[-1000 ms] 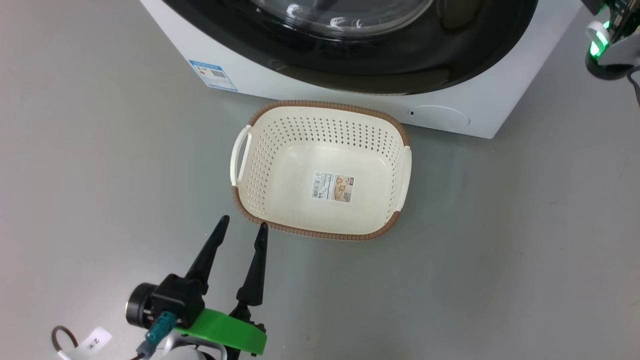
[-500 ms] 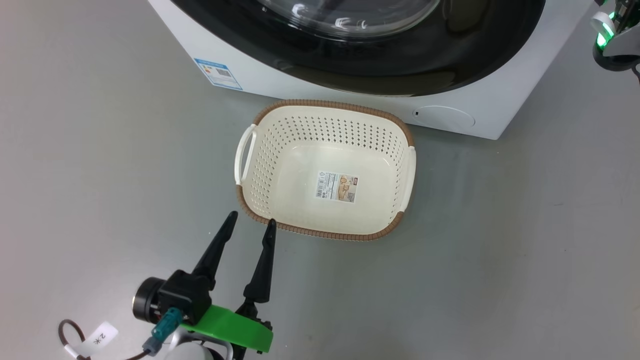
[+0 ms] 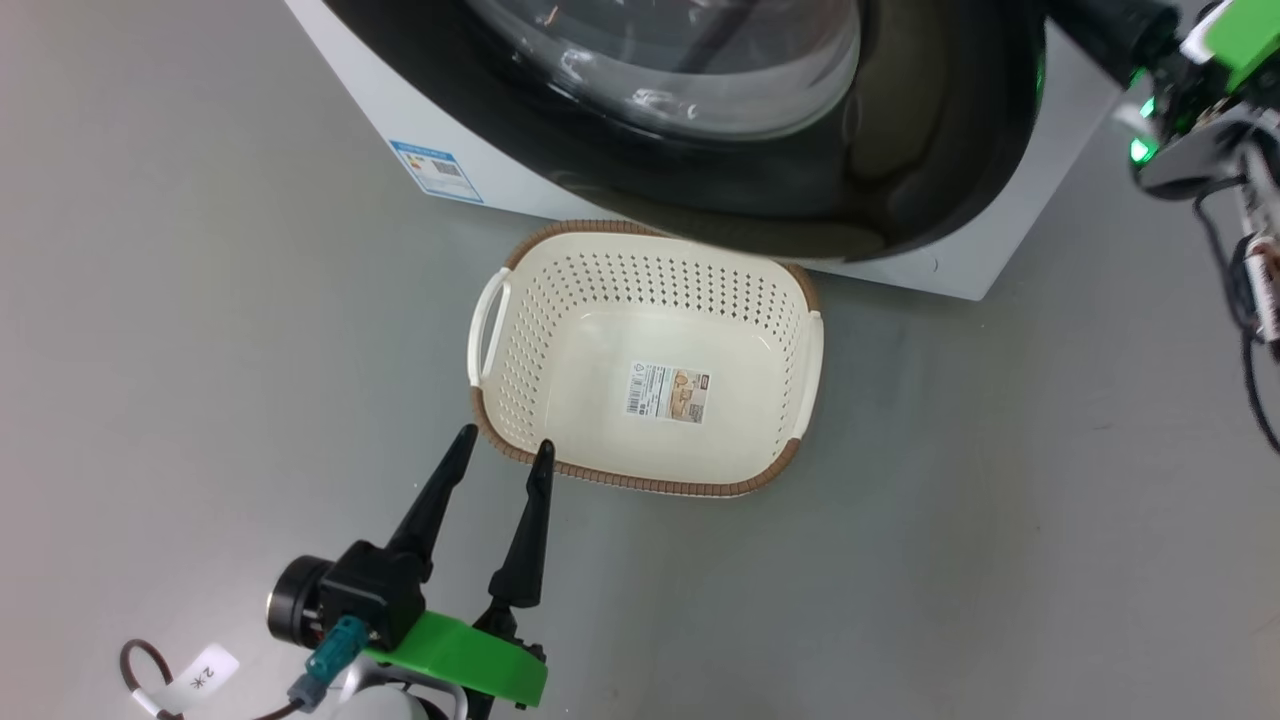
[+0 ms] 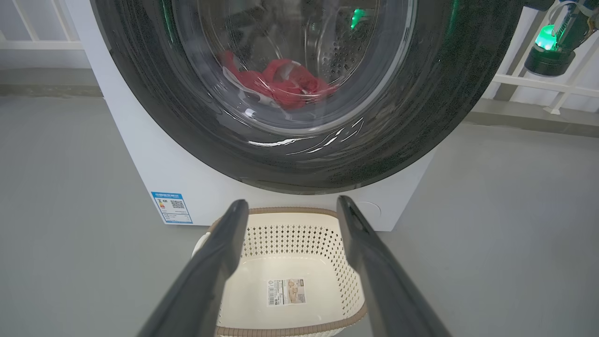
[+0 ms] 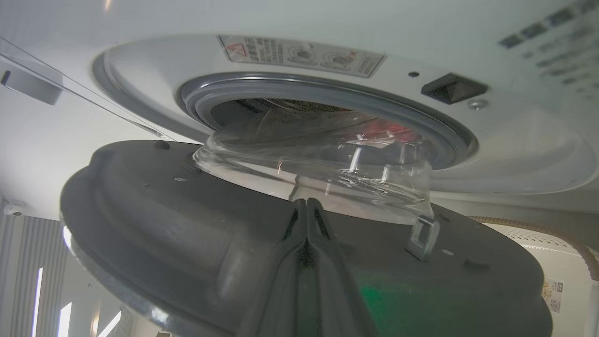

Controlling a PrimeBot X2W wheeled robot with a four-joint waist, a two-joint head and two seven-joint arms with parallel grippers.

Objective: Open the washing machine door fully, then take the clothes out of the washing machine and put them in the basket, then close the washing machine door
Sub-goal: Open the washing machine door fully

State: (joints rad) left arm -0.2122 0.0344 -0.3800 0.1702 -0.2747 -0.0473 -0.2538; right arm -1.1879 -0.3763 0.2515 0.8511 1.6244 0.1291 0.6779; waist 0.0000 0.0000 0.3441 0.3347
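Left wrist view, clothes (image 4: 281, 86) in washing machine (image 4: 140, 178), label (image 4: 285, 291) in basket (image 4: 299, 234)

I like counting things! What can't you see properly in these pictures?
Clothes: left wrist view, reflections on the washing machine door blur them; number unclear.
Basket paper label: head view, print too small to read.
Right gripper: right wrist view, shut; contact with the door unclear.

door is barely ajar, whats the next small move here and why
Probably swing the washing machine door wider with the right gripper: its shut jaws sit at the door's inner face, the glass bowl is barely out of the grey seal, and the clothes lie beyond it.
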